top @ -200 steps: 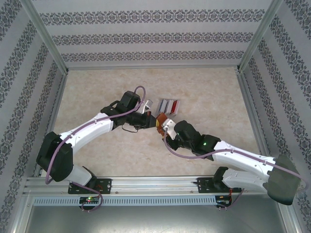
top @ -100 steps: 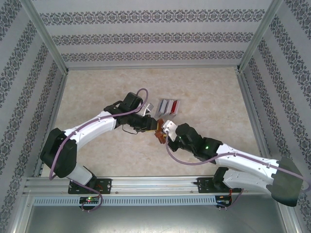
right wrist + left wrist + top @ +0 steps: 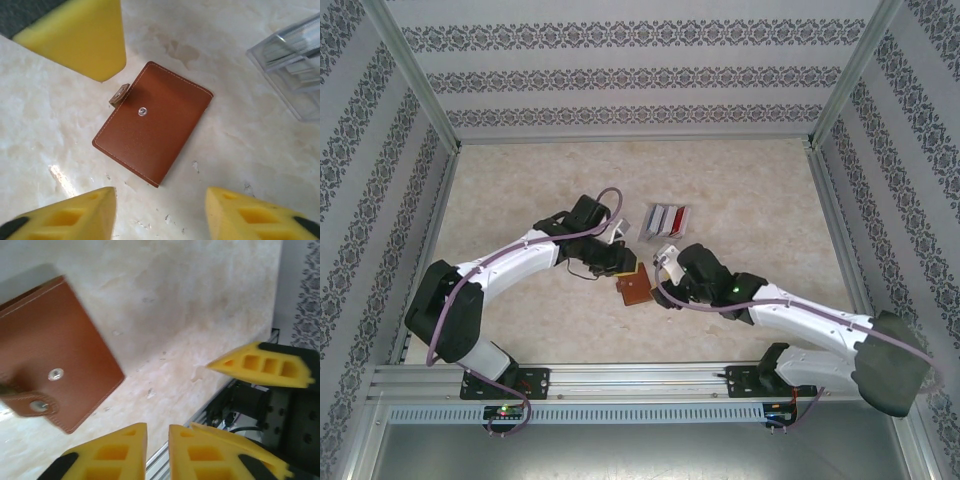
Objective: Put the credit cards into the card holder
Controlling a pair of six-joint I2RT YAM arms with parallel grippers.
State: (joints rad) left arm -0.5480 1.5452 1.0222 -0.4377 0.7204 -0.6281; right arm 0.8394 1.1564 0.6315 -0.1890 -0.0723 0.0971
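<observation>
Closed brown card holder (image 3: pixel 152 122) flat on the marble table (image 3: pixel 750 190), right gripper (image 3: pixel 160 192) spread wide and empty above it, left gripper (image 3: pixel 157 427) narrowly parted, empty, at its 11 o'clock, credit cards (image 3: pixel 665 220) in a clear box (image 3: pixel 292 60) at 1 o'clock

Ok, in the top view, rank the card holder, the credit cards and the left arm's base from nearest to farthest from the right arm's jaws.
1. card holder: lying closed, just to their near-left.
2. credit cards: upright row, farther back.
3. left arm's base: far off, at the near-left edge.
</observation>
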